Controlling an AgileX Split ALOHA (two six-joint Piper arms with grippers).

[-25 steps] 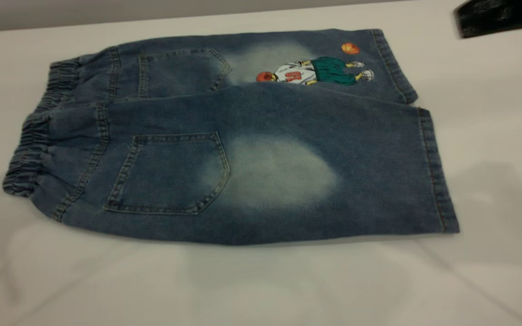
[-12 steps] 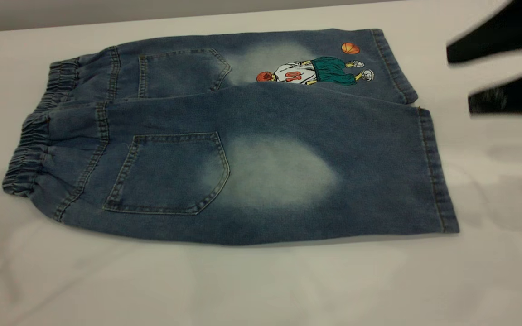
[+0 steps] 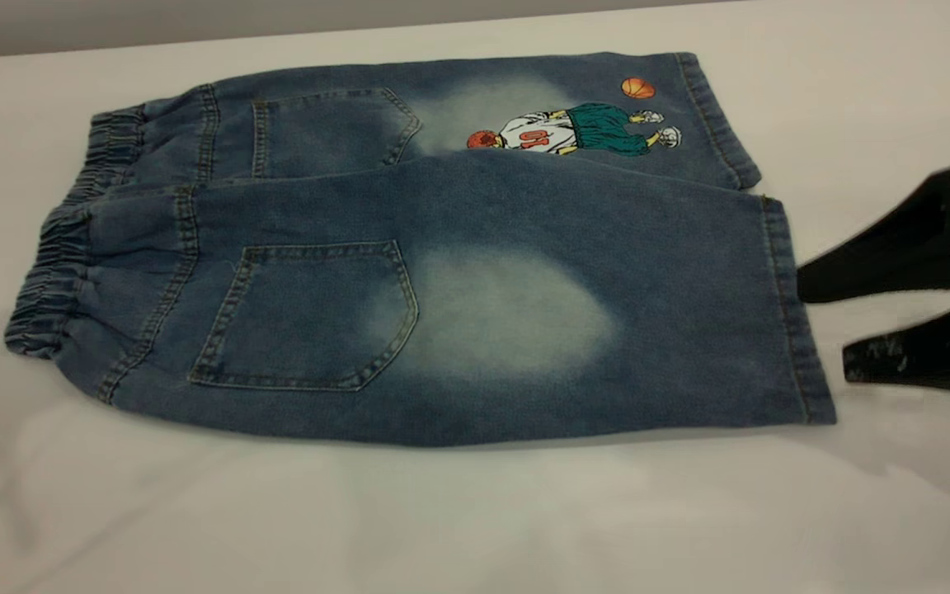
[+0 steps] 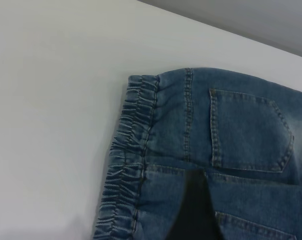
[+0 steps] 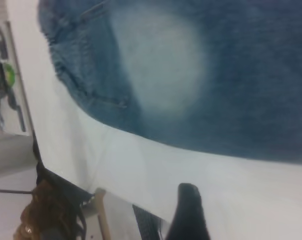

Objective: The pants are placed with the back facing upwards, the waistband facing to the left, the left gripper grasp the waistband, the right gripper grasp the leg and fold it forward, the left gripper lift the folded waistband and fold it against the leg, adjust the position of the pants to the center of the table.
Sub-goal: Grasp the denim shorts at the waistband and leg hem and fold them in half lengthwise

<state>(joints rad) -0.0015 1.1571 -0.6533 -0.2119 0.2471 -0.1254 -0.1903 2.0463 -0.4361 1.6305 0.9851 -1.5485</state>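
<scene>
The pants [image 3: 409, 272] lie flat on the table [image 3: 442, 520], back up, both patch pockets showing. The elastic waistband [image 3: 54, 272] points left. The far leg carries the basketball-player print [image 3: 574, 128]. The leg [image 3: 516, 318] with the large pale patch lies nearest the front edge. My right gripper [image 3: 824, 326] hovers open just right of this leg's hem, holding nothing. In the right wrist view the pale patch of the leg [image 5: 160, 60] is in sight. My left gripper [image 4: 195, 210] shows as a dark shape over the denim just inside the waistband [image 4: 128, 150].
Bare table surrounds the pants on all sides. Past the table's edge [image 5: 66, 160], the right wrist view shows floor clutter and equipment [image 5: 46, 210].
My right gripper has come down from the back right corner toward the front, ending beside the near leg's hem. The pants have not moved.
</scene>
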